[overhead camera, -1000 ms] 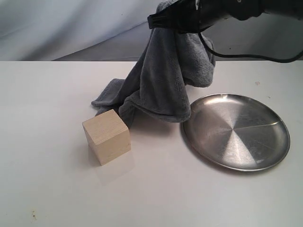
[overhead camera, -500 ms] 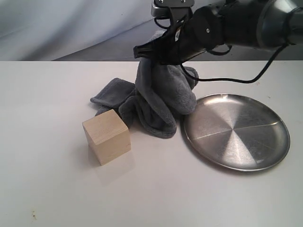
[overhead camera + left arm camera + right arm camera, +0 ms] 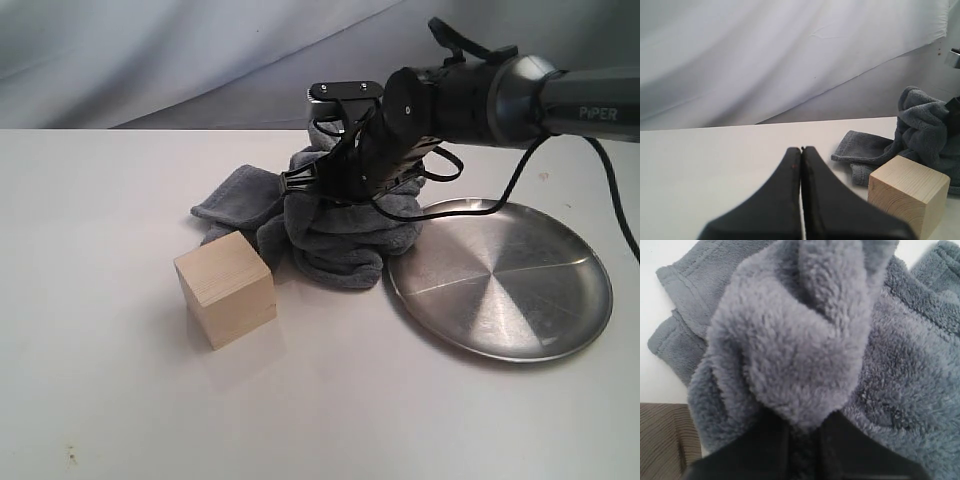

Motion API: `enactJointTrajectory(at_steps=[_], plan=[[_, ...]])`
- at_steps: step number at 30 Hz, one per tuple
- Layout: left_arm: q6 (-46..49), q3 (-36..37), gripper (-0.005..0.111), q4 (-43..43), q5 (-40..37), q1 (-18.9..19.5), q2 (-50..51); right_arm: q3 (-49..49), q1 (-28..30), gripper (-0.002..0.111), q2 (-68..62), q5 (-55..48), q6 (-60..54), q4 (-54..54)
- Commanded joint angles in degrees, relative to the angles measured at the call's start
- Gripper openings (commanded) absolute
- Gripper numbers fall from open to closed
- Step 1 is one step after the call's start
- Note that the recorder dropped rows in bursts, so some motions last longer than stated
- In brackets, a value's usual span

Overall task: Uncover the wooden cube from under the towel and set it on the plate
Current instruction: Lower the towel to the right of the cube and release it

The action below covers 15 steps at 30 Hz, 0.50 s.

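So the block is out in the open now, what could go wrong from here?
The right gripper is shut on the towel, whose heap sits right beside the plate. On release, cloth might slump onto it or cling to the gripper. The heap also lies close to the wooden cube, so the left gripper, shut now, might catch a fold when grasping it.

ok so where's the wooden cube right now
In the exterior view the wooden cube stands on the table left of centre, close beside the front-left of the bunched towel, with the plate further right.
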<state>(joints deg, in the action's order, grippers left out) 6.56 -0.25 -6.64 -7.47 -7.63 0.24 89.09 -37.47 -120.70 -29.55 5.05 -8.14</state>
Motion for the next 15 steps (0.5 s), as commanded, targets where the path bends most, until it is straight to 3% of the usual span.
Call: enactJointTrajectory(at_steps=[1, 4, 6, 9, 12, 15], plan=[[-0.1, 0.3, 0.0, -0.1, 0.0, -0.3, -0.2, 0.3, 0.2, 0.0, 0.0, -1.2, -0.7, -0.3], [-0.1, 0.3, 0.0, -0.1, 0.0, -0.3, -0.2, 0.3, 0.2, 0.002, 0.0, -1.7, -0.7, -0.3], [-0.1, 0.3, 0.0, -0.1, 0.0, -0.3, -0.2, 0.3, 0.2, 0.01, 0.0, -2.5, -1.1, -0.3], [-0.1, 0.3, 0.0, -0.1, 0.0, -0.3, -0.2, 0.3, 0.2, 0.032, 0.3, -4.6, -1.6, -0.3], [-0.1, 0.3, 0.0, -0.1, 0.0, -0.3, -0.2, 0.3, 0.2, 0.066, 1.5, -6.2, -1.6, -0.3], [-0.1, 0.3, 0.0, -0.1, 0.0, -0.3, -0.2, 0.3, 0.2, 0.071, 3.7, -7.7, -1.6, -0.1]])
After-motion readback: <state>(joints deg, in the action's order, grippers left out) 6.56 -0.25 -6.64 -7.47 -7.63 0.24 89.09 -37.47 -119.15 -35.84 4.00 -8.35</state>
